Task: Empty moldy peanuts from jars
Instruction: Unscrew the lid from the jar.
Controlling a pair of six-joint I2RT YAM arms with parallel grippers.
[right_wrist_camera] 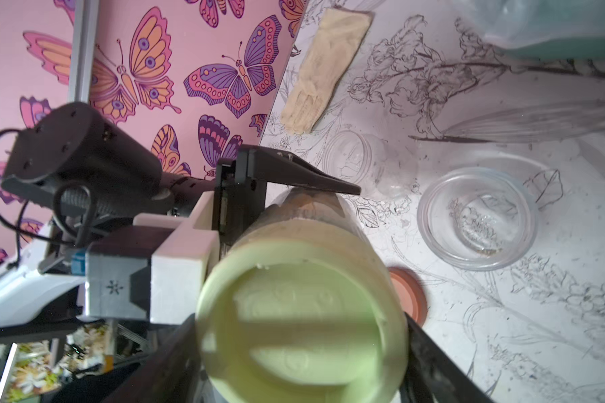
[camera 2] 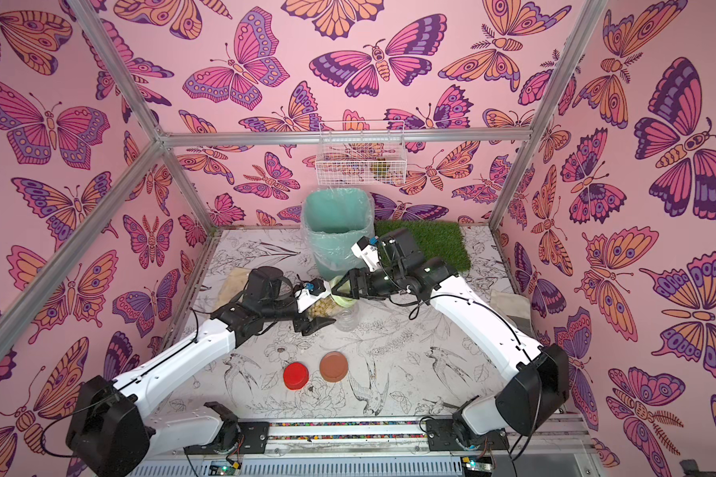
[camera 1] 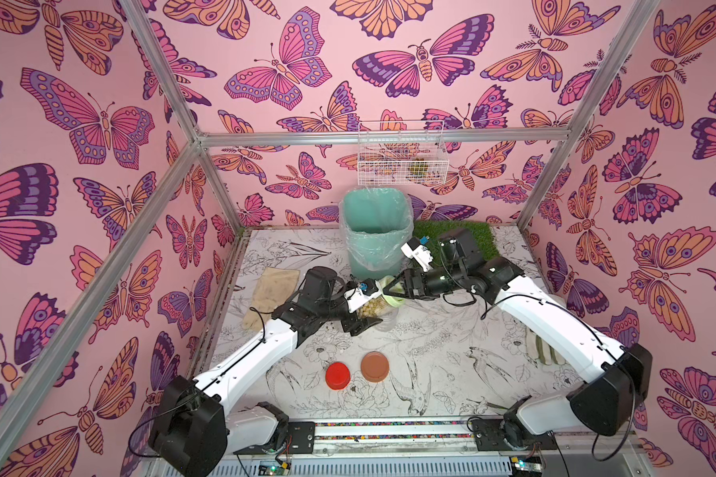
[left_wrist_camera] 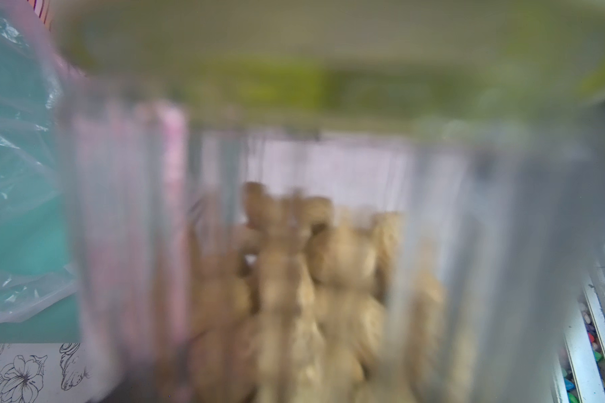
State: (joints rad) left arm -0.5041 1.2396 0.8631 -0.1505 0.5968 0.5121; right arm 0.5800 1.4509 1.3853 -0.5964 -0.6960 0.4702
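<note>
Now left end effector (camera 1: 366,307) holds jar (camera 1: 378,307), green lid (right_wrist_camera: 301,321) on.

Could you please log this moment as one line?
left gripper: holds jar; right gripper: around green lid; red lid, brown lid: on table

A teal bin (camera 1: 373,252) with a clear liner stands at the centre of both top views, with a green grass mat (camera 1: 464,233) just right of it. A white wire basket (camera 1: 389,175) hangs above. A beige glove (camera 1: 271,295) lies centre-left on the flower-printed counter (camera 1: 430,359).
</note>
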